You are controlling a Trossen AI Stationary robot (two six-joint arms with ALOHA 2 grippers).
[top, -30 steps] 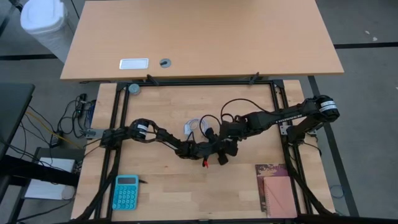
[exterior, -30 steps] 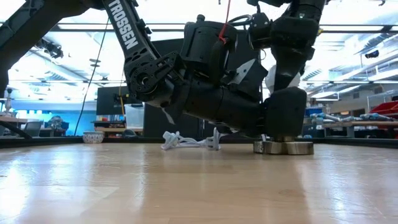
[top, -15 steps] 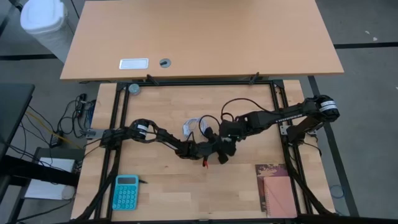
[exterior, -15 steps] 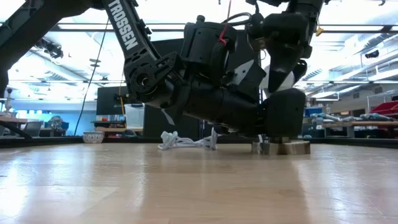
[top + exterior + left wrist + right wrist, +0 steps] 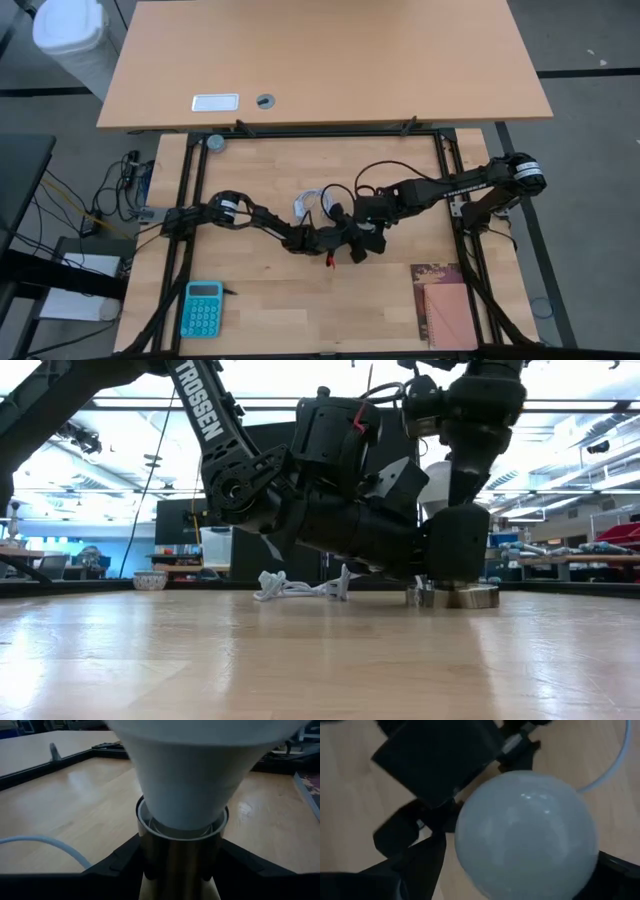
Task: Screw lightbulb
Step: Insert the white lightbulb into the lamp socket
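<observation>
From above, two dark arms meet at mid-table over a light wooden table (image 5: 260, 300), the left gripper (image 5: 345, 240) reaching in from the left edge and the right gripper (image 5: 363, 240) coming from the right, the two crowded so closely that the lightbulb is hidden beneath them; a coiled white cable (image 5: 315, 201) lies just behind them, a teal calculator (image 5: 202, 308) sits at the near left corner and a pink notebook (image 5: 445, 305) at the near right. At table level, the left arm lies low across the wood with its gripper (image 5: 440, 565) clamped around a brass-coloured socket (image 5: 455, 596) standing on the table, while the right gripper (image 5: 460, 485) hangs above it and a pale sliver of the lightbulb (image 5: 437, 490) shows between the dark fingers. From the left wrist, the white lightbulb (image 5: 192, 780) sits upright with its narrow end down inside the socket (image 5: 181, 855), which the left arm's two dark fingers (image 5: 117, 865) grip on either side. From the right wrist, the round frosted globe of the lightbulb (image 5: 526, 837) fills the view, with the right arm's fingers (image 5: 415, 865) spread wide on both sides of it and not closed on the glass.
</observation>
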